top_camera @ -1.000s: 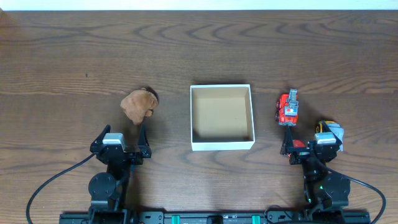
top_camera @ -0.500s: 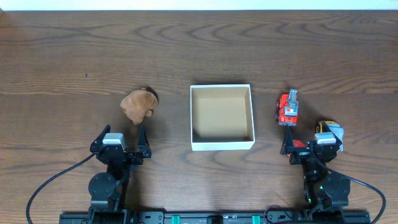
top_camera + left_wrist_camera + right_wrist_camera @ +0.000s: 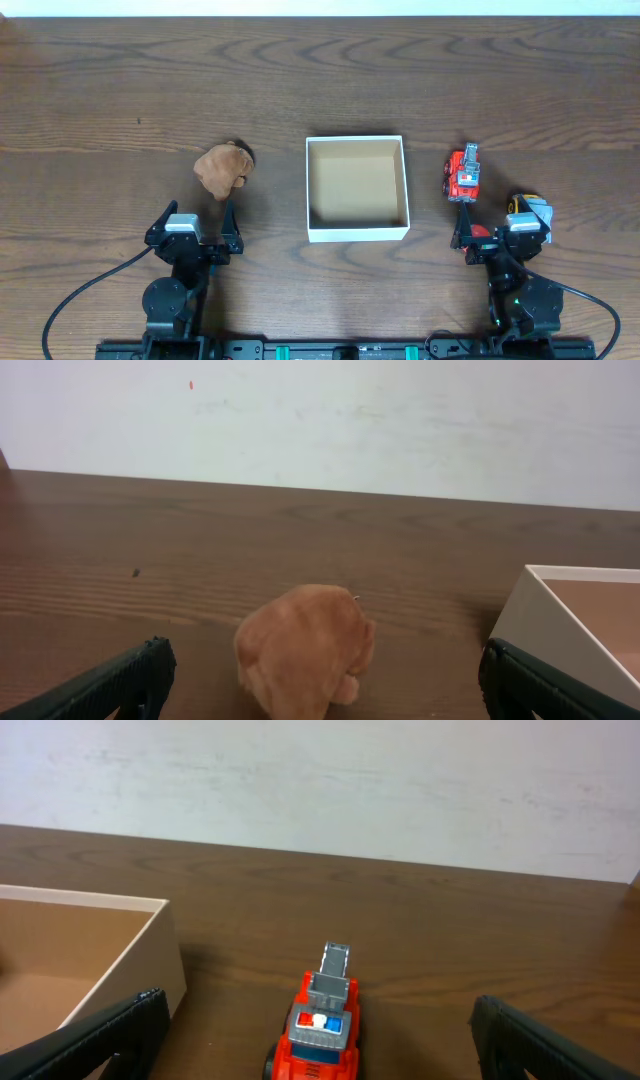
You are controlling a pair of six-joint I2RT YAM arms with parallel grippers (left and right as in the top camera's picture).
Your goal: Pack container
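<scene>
The container (image 3: 357, 233) sits open at the middle of the wooden worktop (image 3: 120, 100), its tan inside bare. It lies between the two arms and a little farther out than both of them.

The left pincer (image 3: 198, 212) rests near and to the left of the container, apart from it. Its jaws are spread wide and hold nothing. In the left wrist view, the box's far-left corner shows just above the right-hand finger (image 3: 545, 685). A brown plush toy (image 3: 222, 167) lies just beyond this pincer, centred between its fingers.

The right pincer (image 3: 498, 222) rests near and to the right of the container, also apart from it, with its jaws likewise wide and empty. A red toy fire truck (image 3: 462, 175) stands just beyond it, between it and the box's right wall. A small yellow-and-white object (image 3: 533, 207) sits against its right side, too hidden to identify.
</scene>
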